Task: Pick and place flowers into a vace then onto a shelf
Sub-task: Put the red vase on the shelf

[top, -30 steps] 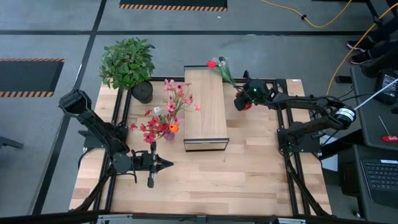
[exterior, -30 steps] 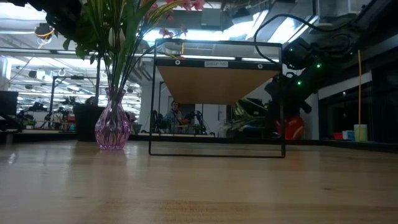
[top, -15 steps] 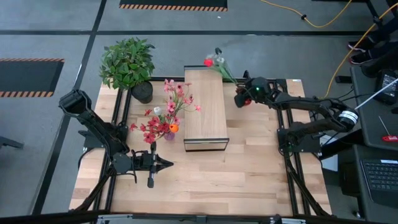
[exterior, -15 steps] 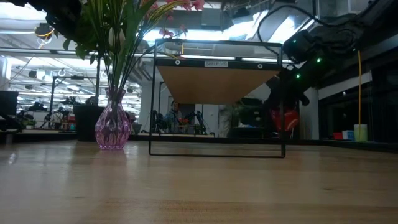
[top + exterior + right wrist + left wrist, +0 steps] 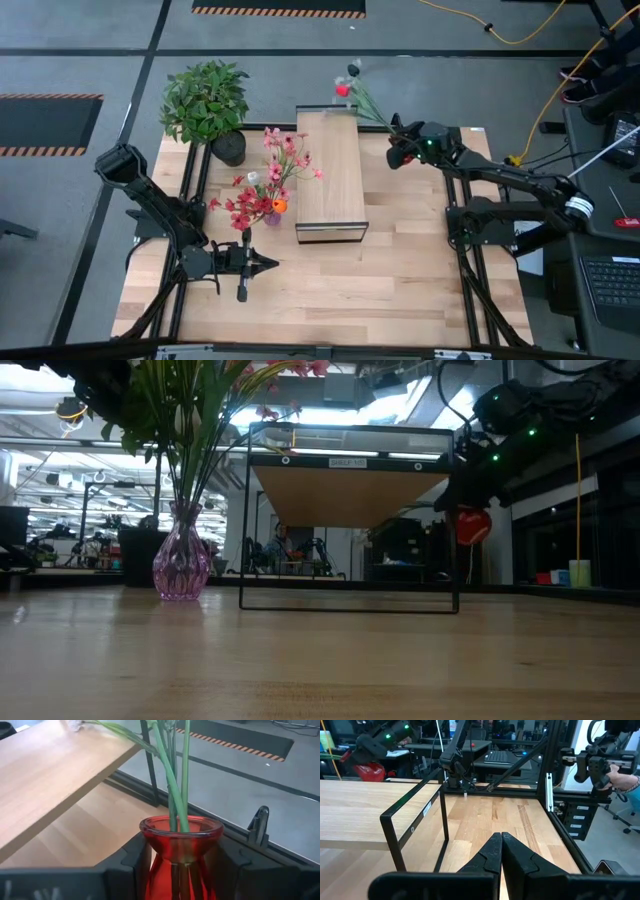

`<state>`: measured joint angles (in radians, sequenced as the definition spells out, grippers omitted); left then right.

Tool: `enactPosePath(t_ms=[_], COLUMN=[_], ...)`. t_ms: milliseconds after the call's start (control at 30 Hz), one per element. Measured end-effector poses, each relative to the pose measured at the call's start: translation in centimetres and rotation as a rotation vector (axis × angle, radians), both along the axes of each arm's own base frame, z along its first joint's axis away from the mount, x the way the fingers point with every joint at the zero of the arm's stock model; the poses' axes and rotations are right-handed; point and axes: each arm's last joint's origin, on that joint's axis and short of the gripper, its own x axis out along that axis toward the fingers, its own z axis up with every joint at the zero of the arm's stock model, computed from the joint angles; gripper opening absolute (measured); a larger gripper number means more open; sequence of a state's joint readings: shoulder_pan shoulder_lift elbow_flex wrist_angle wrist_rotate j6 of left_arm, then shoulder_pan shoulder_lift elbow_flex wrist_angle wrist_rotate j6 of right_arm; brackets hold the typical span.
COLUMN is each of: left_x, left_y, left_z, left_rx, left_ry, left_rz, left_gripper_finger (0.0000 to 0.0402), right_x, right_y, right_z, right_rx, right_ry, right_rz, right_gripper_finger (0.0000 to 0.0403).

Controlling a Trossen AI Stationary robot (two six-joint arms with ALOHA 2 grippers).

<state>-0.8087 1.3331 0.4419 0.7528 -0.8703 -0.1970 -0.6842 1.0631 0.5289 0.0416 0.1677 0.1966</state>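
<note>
My right gripper point(image 5: 397, 152) hangs beside the far right corner of the shelf point(image 5: 330, 170), shut on a red glass vase point(image 5: 181, 850) that shows raised off the table in the low view point(image 5: 470, 525). Green stalks stand in the vase. Their red and pale blossoms point(image 5: 345, 88) lean out past the shelf's far end. My left gripper point(image 5: 262, 263) is shut and is held well above the table's near left part, touching nothing. A pink vase point(image 5: 272, 215) full of pink, red and orange flowers stands on its base on the table, left of the shelf. My right gripper pinches the red vase between its two fingers point(image 5: 132, 862), one on each side of the body just below the flared rim point(image 5: 181, 827). The fingers come roughly level from the table's right side. The vase is lifted clear of the table, mouth up, stalks rising out of it.
A bushy potted plant point(image 5: 205, 100) stands at the far left corner. The shelf's black frame legs point(image 5: 245, 520) reach down to the table. Bare wood lies on the near half point(image 5: 360, 280). A person's hand point(image 5: 625, 777) shows beyond the table in the left wrist view.
My right gripper has risen, carrying the red vase up off the table, and has drifted slightly toward the table's right edge. The blossoms have swung farther toward the far edge with it. The left arm has kept still.
</note>
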Motion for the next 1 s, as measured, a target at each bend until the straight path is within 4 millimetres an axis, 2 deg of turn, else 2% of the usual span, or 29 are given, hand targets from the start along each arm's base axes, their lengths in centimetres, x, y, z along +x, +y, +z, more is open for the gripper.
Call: enactPosePath(t_ms=[233, 533, 1000], left_x=[0.0, 0.0, 0.0], left_y=[0.0, 0.0, 0.0], left_z=[0.0, 0.0, 0.0], left_rx=[0.000, 0.000, 0.000], left_ry=[0.000, 0.000, 0.000], left_rz=[0.000, -0.001, -0.001], left_gripper_finger=[0.0006, 0.0006, 0.0006], right_x=[-0.8, -2.0, -4.4], right_y=[0.7, 1.7, 4.4], right_z=[0.8, 2.7, 5.0], right_rx=[0.000, -0.061, -0.130], right_ry=[-0.003, -0.080, -0.156], right_rz=[0.000, 0.004, 0.043], right_gripper_finger=[0.0146, 0.0146, 0.0146])
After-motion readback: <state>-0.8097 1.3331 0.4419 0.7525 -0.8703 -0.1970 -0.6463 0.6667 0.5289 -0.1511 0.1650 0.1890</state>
